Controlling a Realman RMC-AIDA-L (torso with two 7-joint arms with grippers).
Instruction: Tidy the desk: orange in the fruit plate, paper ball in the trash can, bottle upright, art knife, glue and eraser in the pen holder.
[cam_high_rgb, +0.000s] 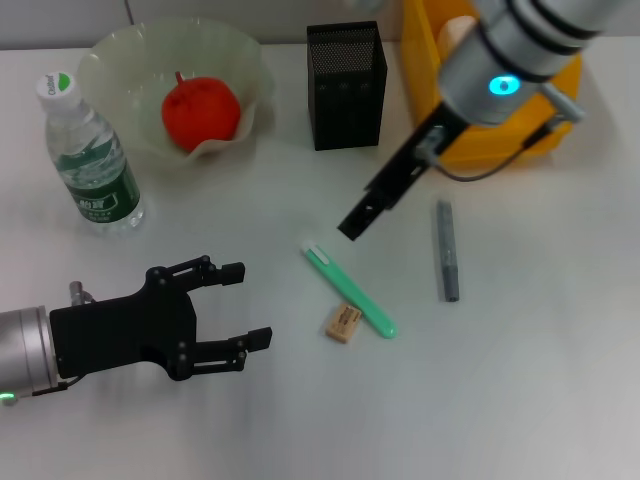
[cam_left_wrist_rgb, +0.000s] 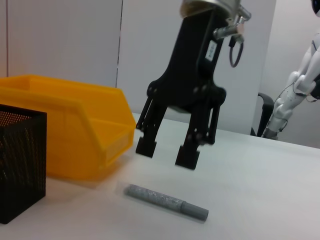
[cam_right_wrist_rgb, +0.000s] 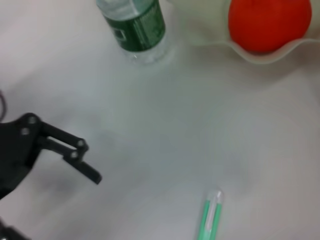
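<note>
Surface: a white desk (cam_high_rgb: 540, 400) is carrying every item.
Right gripper (cam_left_wrist_rgb: 167, 152): hanging above the desk with jaws parted, holding nothing, in front of the trash can (cam_high_rgb: 425, 70).
Left gripper (cam_high_rgb: 245, 305): hovering low at the near left, fingers spread and empty.
Orange (cam_high_rgb: 200, 110): sitting in the fruit plate (cam_high_rgb: 110, 55).
Bottle (cam_high_rgb: 90, 160): standing upright beside the plate.
Pen holder (cam_high_rgb: 346, 85): standing just left of the trash can.
Eraser (cam_high_rgb: 343, 323): lying against the green art knife (cam_high_rgb: 350, 290).
Grey glue stick (cam_high_rgb: 446, 250): lying flat, well right of the knife.
Paper ball (cam_high_rgb: 457, 30): partly showing inside the trash can.
</note>
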